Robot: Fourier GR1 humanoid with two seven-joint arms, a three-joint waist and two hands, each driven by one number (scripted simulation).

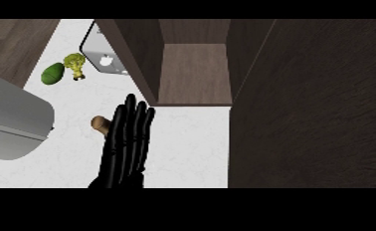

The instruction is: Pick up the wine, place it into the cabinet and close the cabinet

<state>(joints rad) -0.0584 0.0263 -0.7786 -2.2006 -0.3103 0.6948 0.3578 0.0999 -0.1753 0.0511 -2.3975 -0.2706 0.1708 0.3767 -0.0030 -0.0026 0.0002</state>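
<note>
The dark wood cabinet (195,70) stands open at the top middle, and its shelf shows bare wood inside. Its wide door (308,105) hangs open and fills the right side of the view. My left hand (126,140) rises from the lower edge at centre left, fingers straight and pointing up, just below the cabinet's left front corner. A small tan-brown object (99,124) lies on the white counter (183,145) against the hand's left side, partly hidden by it. I cannot make out a wine bottle. My right hand does not show.
An avocado (51,73) and a piece of broccoli (73,63) lie at the upper left. A shiny grey appliance (103,56) sits beside the cabinet's left wall. A large grey rounded object (22,123) fills the left edge.
</note>
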